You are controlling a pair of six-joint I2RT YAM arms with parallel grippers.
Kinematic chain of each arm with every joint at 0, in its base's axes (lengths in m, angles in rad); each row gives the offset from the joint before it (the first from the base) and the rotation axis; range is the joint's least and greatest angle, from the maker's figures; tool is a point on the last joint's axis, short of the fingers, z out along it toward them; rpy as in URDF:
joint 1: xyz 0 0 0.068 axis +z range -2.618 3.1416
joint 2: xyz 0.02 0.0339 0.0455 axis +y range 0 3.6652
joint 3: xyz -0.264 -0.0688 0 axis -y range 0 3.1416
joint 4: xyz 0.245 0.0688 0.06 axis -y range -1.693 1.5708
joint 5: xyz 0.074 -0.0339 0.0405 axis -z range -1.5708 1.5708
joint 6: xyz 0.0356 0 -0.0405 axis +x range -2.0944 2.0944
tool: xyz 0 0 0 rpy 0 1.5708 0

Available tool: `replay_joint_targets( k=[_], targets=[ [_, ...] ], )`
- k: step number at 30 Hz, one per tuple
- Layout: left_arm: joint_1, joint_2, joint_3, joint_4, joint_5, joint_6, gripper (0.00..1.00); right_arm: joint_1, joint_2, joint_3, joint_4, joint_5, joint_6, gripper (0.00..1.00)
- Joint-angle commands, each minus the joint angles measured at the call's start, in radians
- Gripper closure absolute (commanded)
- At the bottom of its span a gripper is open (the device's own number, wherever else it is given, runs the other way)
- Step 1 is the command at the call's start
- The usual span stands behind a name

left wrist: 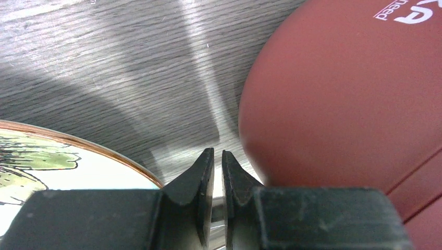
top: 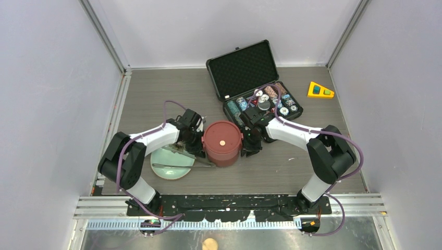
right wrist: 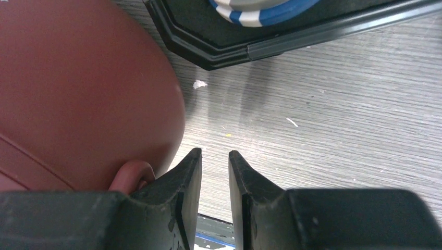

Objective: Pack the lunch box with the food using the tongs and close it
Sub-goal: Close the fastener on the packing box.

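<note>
Lunch box (top: 222,143) sits around the middle of the table (top: 156,94) with a flat red lid on top and 2 grippers flanking it. Left gripper (top: 194,140) is down low between the box and the green plate (top: 167,173). Its jaws are pinched to a thin slit, and I can't make out anything caught in there. Right gripper (top: 249,146) is just beside the box's right wall, jaws narrow with bare table showing between them and a little red loop on the box right next to 1 finger. Tongs (top: 182,165) lie across the plate toward the near-left corner, one end poking off it toward the box. Black chip case (top: 255,83) stands open at the far edge.
</note>
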Motion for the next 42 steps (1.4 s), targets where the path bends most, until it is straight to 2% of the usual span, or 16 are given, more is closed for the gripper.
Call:
replay_joint_targets(
  k=[1, 5, 11, 16, 20, 24, 28, 31, 35, 39, 42],
  targets=[
    [-0.041, -0.039, 0.059, 0.169, 0.159, -0.01, 0.85, 0.047, -0.03, 0.018, 0.296, -0.26, 0.003, 0.67],
    [0.021, -0.078, 0.05, 0.125, 0.15, 0.016, 0.83, -0.012, -0.076, -0.015, 0.255, -0.225, -0.031, 0.67],
    [0.108, -0.131, 0.06, 0.066, 0.144, 0.053, 0.77, -0.082, -0.143, -0.056, 0.198, -0.188, -0.064, 0.61],
    [0.169, -0.181, 0.081, 0.012, 0.124, 0.09, 0.67, -0.149, -0.195, -0.058, 0.123, -0.161, -0.114, 0.49],
    [0.252, -0.23, 0.112, -0.058, 0.095, 0.147, 0.54, -0.226, -0.247, -0.046, 0.047, -0.154, -0.19, 0.39],
    [0.328, -0.284, 0.179, -0.121, 0.105, 0.296, 0.43, -0.32, -0.311, -0.011, -0.019, -0.183, -0.313, 0.21],
    [0.336, -0.363, 0.229, -0.224, 0.222, 0.563, 0.31, -0.359, -0.359, 0.071, -0.094, -0.219, -0.492, 0.15],
    [0.335, -0.424, 0.208, -0.281, 0.375, 0.715, 0.31, -0.357, -0.375, 0.151, -0.139, -0.323, -0.626, 0.13],
    [0.334, -0.459, 0.163, -0.315, 0.509, 0.829, 0.34, -0.335, -0.341, 0.277, -0.159, -0.382, -0.67, 0.13],
    [0.312, -0.47, 0.112, -0.244, 0.553, 0.798, 0.39, -0.264, -0.28, 0.39, -0.182, -0.356, -0.712, 0.13],
    [0.245, -0.459, 0.085, -0.179, 0.522, 0.755, 0.41, -0.194, -0.246, 0.45, -0.21, -0.343, -0.774, 0.14]
  ],
)
